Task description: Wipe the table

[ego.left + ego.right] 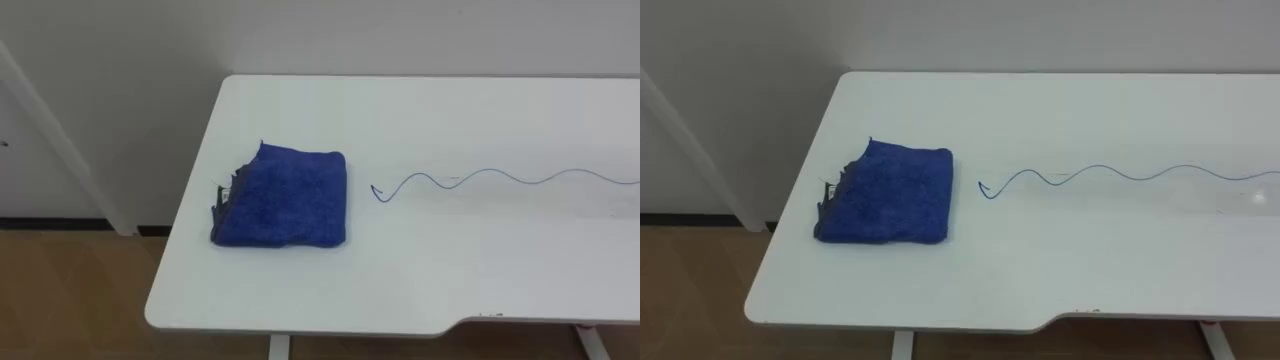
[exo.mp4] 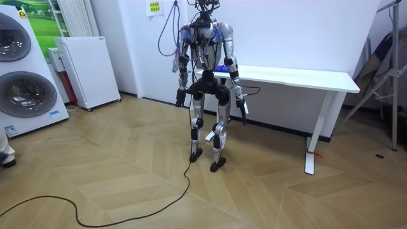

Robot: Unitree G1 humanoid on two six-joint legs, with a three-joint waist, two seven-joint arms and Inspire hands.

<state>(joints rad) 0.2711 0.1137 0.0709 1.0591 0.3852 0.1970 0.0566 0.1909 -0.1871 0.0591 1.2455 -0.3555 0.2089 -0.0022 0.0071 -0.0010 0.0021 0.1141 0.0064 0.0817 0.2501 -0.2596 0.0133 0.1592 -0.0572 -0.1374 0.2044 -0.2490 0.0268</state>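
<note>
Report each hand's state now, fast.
Left hand: hanging by the hip, open or closed cannot be told.
Right hand: hanging by the thigh, cannot be told either.
Blue cloth: lying on the table, in neither hand.

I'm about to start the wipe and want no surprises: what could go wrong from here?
1. The cloth lies near the table's left end; a clumsy grab could push it off.
2. The pen line runs past the view's right edge, so a short sweep may leave some.
3. The left robot hand and right robot hand hang below the tabletop in the room view; lifting them might bump its edge.
</note>
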